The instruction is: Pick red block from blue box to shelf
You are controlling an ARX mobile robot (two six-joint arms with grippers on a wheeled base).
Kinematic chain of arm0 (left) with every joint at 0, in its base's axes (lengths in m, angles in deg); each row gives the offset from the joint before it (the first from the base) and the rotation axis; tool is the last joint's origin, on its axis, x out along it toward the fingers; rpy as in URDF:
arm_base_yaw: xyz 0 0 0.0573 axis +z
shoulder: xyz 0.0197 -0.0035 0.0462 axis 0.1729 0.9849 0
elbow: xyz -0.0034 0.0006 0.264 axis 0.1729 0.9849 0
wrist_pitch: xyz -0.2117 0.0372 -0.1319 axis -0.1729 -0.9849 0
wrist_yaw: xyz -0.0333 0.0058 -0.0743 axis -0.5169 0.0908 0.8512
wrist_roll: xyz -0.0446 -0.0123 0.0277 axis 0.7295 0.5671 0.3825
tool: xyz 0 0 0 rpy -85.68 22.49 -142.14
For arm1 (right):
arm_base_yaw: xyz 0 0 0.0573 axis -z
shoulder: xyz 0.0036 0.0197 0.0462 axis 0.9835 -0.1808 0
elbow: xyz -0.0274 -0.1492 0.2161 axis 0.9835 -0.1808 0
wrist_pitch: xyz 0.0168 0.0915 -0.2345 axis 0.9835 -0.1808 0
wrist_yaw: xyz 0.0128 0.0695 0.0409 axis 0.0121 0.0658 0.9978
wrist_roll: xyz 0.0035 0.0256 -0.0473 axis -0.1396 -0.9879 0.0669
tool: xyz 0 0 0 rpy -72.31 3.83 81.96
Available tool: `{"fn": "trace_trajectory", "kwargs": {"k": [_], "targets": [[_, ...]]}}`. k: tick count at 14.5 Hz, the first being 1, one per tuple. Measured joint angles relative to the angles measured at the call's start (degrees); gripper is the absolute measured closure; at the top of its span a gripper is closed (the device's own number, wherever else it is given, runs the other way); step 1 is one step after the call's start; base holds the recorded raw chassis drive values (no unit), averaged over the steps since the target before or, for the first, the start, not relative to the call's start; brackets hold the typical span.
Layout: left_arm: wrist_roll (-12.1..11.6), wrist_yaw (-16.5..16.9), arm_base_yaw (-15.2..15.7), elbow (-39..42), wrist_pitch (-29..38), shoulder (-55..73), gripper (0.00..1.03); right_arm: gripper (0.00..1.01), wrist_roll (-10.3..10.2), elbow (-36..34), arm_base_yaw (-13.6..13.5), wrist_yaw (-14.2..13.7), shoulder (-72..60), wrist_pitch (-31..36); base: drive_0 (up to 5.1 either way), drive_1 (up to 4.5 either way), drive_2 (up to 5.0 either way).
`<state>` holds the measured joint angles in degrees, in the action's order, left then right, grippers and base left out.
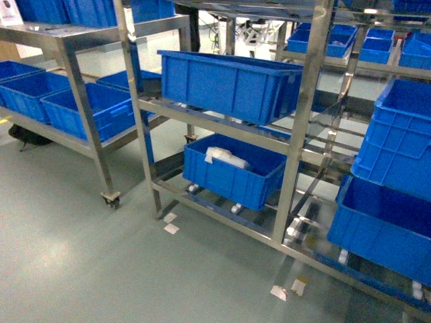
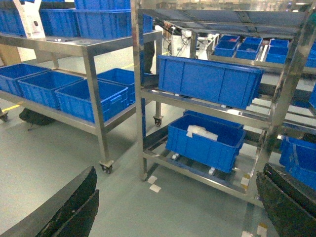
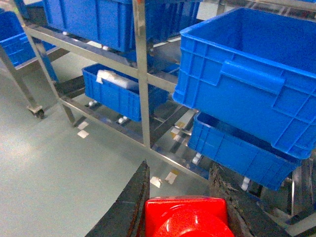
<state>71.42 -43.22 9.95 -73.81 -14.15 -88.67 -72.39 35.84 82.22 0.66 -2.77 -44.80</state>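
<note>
Shelf (image 1: 300, 128) fills the head view, steel tiers loaded with dark blue crates (image 1: 229, 84); floor (image 1: 81, 269) in front. Blue box not in any view. Left hand (image 2: 173, 207): jaws wide apart, empty. Right hand (image 3: 180, 207): clamped on red block (image 3: 185, 217), held short of the shelf. Judged: pick done, robot facing shelf; placing on a tier remains.

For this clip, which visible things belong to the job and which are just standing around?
Job:
- red block, shut between the right tool's fingers
- shelf, the steel rack ahead
- the pale blue box is not in view

Bystanders:
- dark blue crates
- white bag in the lower crate
- wheeled steel table
- left tool, open and empty
</note>
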Motion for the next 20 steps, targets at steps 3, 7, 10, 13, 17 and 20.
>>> {"fn": "trace_trajectory", "kwargs": {"k": [3,7,10,13,17,20], "targets": [[0.0,-0.11,0.0,0.0,0.13,0.0,0.05,0.72,0.0,0.0,0.0,0.02,0.02,0.09,-1.6,2.74,-5.9],[0.0,-0.07,0.0,0.0,0.31,0.0,0.05,0.72,0.0,0.0,0.0,-0.02,-0.17,0.15,-1.5,-0.43,-2.6],[0.0,-0.02,0.0,0.0,0.04,0.0,0.05,0.72,0.0,0.0,0.0,-0.02,-0.2,0.0,-1.5,-1.48,-1.5],[0.0,-0.02,0.0,0.0,0.04,0.0,0.05,0.72,0.0,0.0,0.0,-0.02,-0.2,0.0,-1.5,-1.48,-1.5],[0.0,-0.02,0.0,0.0,0.04,0.0,0.05,0.72,0.0,0.0,0.0,0.0,-0.2,0.0,-1.5,-1.53,-1.5],[0.0,-0.02,0.0,0.0,0.04,0.0,0.05,0.72,0.0,0.0,0.0,-0.02,-0.2,-0.02,-1.6,-1.58,-1.6]]}}
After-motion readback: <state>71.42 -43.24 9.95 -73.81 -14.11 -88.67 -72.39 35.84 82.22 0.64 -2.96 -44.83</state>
